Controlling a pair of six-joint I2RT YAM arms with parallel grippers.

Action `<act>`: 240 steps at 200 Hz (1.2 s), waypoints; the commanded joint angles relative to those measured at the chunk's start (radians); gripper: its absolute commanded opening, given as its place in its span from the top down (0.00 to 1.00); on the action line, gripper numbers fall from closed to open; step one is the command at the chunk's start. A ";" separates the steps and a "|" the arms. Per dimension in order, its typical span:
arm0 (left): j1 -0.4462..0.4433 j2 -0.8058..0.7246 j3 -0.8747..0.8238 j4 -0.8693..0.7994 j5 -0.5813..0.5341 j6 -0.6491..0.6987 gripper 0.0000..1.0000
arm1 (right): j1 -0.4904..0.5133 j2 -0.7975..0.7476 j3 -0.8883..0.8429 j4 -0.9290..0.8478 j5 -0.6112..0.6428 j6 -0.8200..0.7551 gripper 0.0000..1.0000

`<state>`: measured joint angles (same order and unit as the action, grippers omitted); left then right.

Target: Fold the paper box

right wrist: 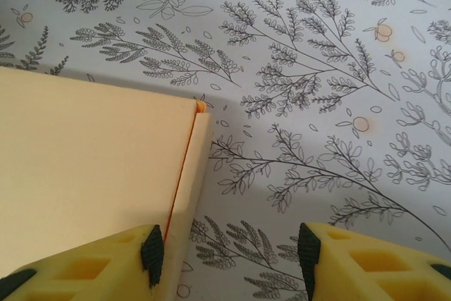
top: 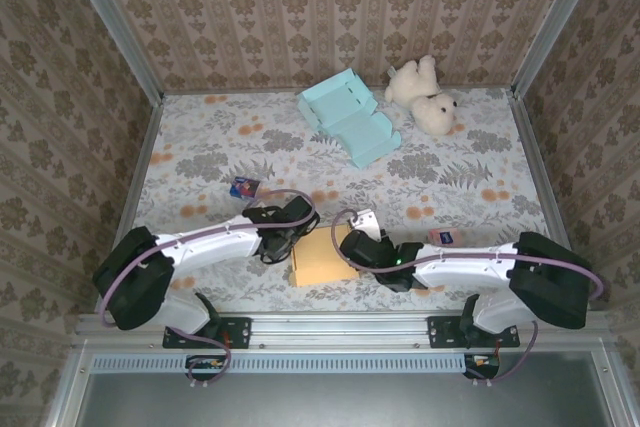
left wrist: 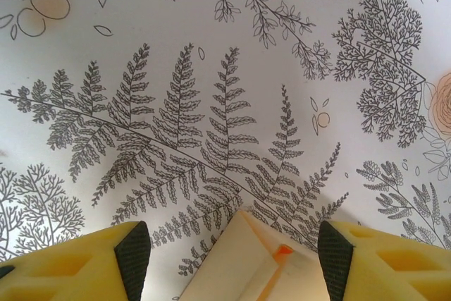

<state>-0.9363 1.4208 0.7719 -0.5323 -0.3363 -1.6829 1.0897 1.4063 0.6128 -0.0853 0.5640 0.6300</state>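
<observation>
Cloth with a fern-and-flower print covers the table (top: 200, 162), and the paper box (top: 322, 263), pale orange and lying flat, sits in the lower middle of the overhead frame, between the two arm ends. The left gripper (top: 288, 237) is at the box's upper left edge and the right gripper (top: 358, 245) at its upper right edge. In the left wrist view the left gripper (left wrist: 232, 259) has its jaws spread wide; a corner of the paper box (left wrist: 243, 269) rises at the bottom centre between the yellow fingers (left wrist: 134, 259) and touches neither pad. In the right wrist view the right gripper (right wrist: 230, 253) is likewise spread apart; the paper box (right wrist: 91, 174) fills the lower left, its folded edge running down to the left-hand finger (right wrist: 151, 255), while the other finger stands apart over bare cloth. At the top of the overhead frame a light blue box (top: 350, 119) lies unfolded, with a plush bear (top: 425, 94) just to its right. A small packet (top: 245, 187) lies left of centre and a second packet (top: 443, 237) lies at lower right.
</observation>
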 commanded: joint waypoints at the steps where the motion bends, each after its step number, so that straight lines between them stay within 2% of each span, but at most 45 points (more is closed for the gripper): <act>1: -0.008 0.022 -0.011 0.003 -0.039 -0.023 0.33 | 0.006 0.047 -0.012 0.063 0.027 0.032 0.44; 77: 0.020 0.135 0.019 0.077 -0.037 0.024 0.35 | -0.011 0.101 -0.030 0.164 0.051 0.061 0.44; 139: 0.108 0.248 0.177 0.109 -0.044 0.148 0.35 | -0.133 0.084 -0.079 0.300 -0.073 0.039 0.44; 203: 0.160 0.420 0.385 0.146 -0.031 0.275 0.37 | -0.218 -0.050 -0.115 0.364 -0.106 0.026 0.44; 240: 0.176 0.381 0.394 0.149 -0.101 0.332 0.37 | -0.253 -0.129 -0.097 0.283 -0.147 -0.012 0.40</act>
<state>-0.7734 1.8408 1.1557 -0.3744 -0.3702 -1.4242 0.8566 1.3308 0.5083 0.2466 0.4561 0.6537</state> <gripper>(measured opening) 0.635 0.592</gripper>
